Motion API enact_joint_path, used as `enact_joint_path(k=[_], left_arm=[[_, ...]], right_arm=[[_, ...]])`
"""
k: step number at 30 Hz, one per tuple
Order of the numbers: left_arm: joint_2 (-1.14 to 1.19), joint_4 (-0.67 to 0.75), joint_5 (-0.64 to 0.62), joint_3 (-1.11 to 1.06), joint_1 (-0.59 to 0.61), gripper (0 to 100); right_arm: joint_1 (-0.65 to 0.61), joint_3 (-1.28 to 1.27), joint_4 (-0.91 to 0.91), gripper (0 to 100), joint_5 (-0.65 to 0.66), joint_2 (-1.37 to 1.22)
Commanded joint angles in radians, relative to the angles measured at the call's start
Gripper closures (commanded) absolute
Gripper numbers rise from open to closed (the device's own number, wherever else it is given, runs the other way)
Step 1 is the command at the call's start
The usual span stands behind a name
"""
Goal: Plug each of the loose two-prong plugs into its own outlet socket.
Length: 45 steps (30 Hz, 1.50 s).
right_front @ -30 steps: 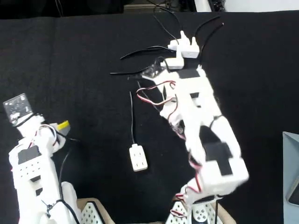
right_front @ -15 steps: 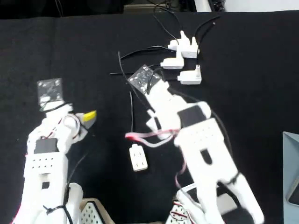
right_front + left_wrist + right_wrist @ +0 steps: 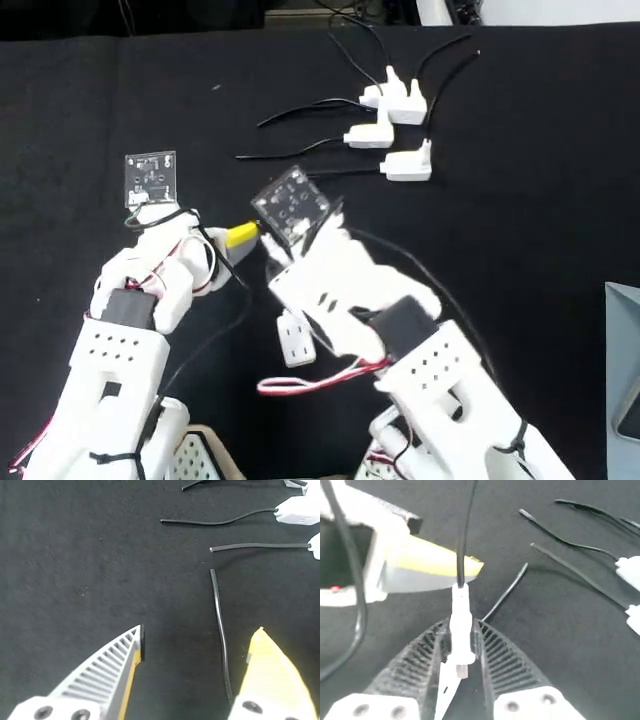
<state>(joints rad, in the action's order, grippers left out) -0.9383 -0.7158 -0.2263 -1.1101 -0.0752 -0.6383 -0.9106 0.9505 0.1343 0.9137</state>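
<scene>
My right gripper is shut on a white two-prong plug, whose black cord runs up out of the jaws and whose prongs point back toward the wrist. In the high view this gripper sits under its camera board, just beyond the white outlet strip, which the arm partly covers. My left gripper is open over bare cloth, close beside the right one. Its yellow finger nearly touches the right arm. Other loose white plugs lie at the far side.
Thin black cords trail left from the far plugs across the black cloth. Another cord lies between my left gripper's fingers. A blue-grey box stands at the right edge.
The right arm has drawn back from the far plugs toward the outlet strip, swinging left. The left arm has moved away from the near edge and right, closing in on the right gripper.
</scene>
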Motion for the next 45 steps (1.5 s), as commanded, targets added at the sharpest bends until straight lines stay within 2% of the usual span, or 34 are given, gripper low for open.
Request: enact_joint_path(k=[1,8,12,16,19,21,26,30,33,36,39,45], left_arm=[[-0.020,-0.025,-0.051,0.071,-0.019,67],[-0.201,-0.135,-0.084,0.081,-0.031,67],[-0.384,-0.147,-0.071,-0.016,-0.136,67],[-0.514,-0.147,0.023,-0.093,-0.211,67],[-0.549,-0.149,0.029,-0.108,-0.211,67],[-0.549,-0.149,0.028,-0.108,-0.163,67],[-0.548,-0.170,0.028,-0.110,-0.045,67],[-0.537,-0.259,0.034,-0.094,-0.050,67],[-0.445,-0.282,0.038,-0.067,-0.079,66],[-0.256,-0.292,0.052,0.012,-0.137,66],[-0.017,-0.313,0.006,0.128,-0.194,66],[0.451,-0.384,-0.092,0.367,-0.271,66]], right_arm=[[-0.031,-0.002,-0.029,98.7,-0.011,0.027],[-0.034,-0.012,-0.032,98.7,-0.011,0.021],[-0.034,-0.012,-0.034,98.7,-0.011,0.021],[-0.031,-0.016,-0.029,98.7,-0.011,0.021],[-0.031,-0.031,-0.029,98.7,-0.011,0.027],[-0.028,-0.031,-0.028,98.7,-0.011,0.027],[0.095,-0.013,0.000,98.7,-0.011,0.028],[0.247,-0.007,-0.023,98.7,-0.011,0.028],[0.351,-0.013,-0.072,98.7,-0.011,0.022],[0.439,-0.015,-0.114,98.7,-0.018,0.021],[0.505,-0.015,-0.133,98.6,-0.063,0.021],[0.578,-0.015,-0.150,98.6,-0.071,0.021]])
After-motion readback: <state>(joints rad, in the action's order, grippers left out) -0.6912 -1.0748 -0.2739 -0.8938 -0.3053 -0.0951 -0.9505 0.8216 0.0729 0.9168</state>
